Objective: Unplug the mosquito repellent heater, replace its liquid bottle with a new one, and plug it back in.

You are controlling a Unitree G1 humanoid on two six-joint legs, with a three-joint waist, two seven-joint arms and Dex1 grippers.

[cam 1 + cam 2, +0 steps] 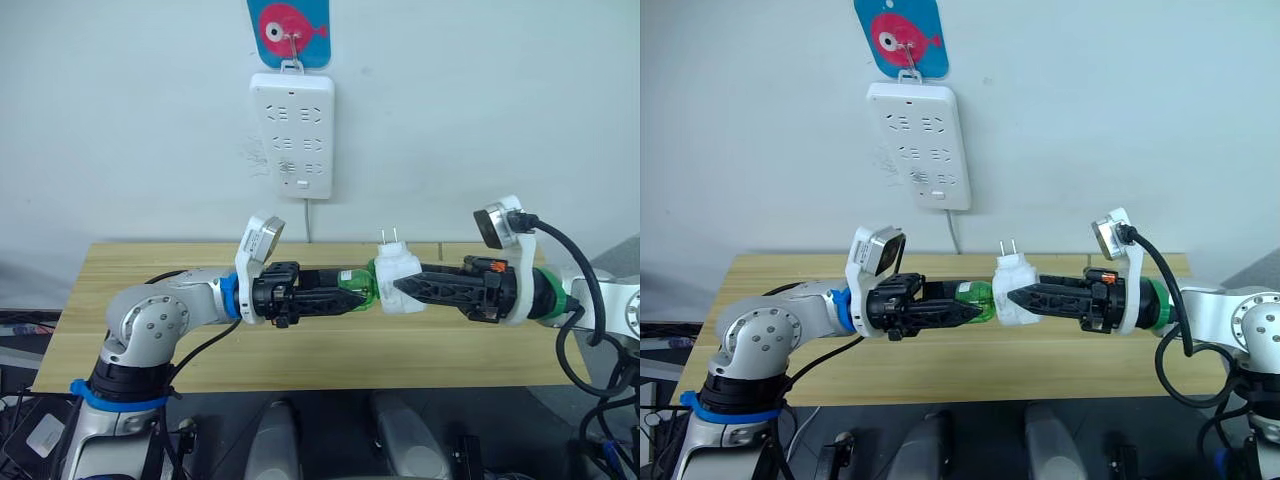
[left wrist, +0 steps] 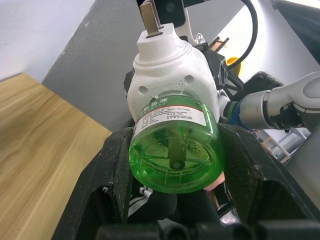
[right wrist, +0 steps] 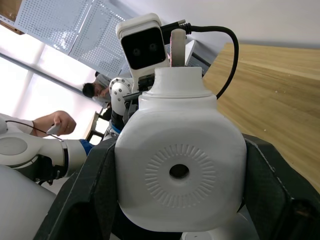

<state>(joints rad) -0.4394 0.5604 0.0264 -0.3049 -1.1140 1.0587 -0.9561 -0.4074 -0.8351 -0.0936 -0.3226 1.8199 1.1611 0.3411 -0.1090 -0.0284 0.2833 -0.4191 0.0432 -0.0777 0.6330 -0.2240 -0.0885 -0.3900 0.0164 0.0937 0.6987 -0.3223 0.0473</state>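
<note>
I have the mosquito repellent heater (image 1: 398, 282) held up between both arms, above the counter (image 1: 130, 330) and clear of it, prongs pointing up. My right pincer (image 1: 405, 288) is clamped on the white body from its rounded face side, the fingers pressed against either flank, so the unit cannot turn. My left pincer (image 1: 352, 296) is clamped on the green liquid bottle (image 1: 358, 287) that sticks out of the heater's underside, gripping it across its round base. I judge this two-sided hold is meant for twisting: one arm braces the housing while the other unscrews the bottle along the line between the wrists. The bottle looks seated in the housing, its label collar tight against the white shell, so I take the removal as not yet done.

Beyond the two pincers, on the wall behind the counter, the white power strip (image 1: 293, 133) hangs from a hook under a blue card with a pink fish (image 1: 290, 28), its cord dropping behind the counter. I see no spare bottle on the counter. Nothing stands between the pincers and the strip. A person's hand (image 3: 61, 121) shows far behind the left arm.
</note>
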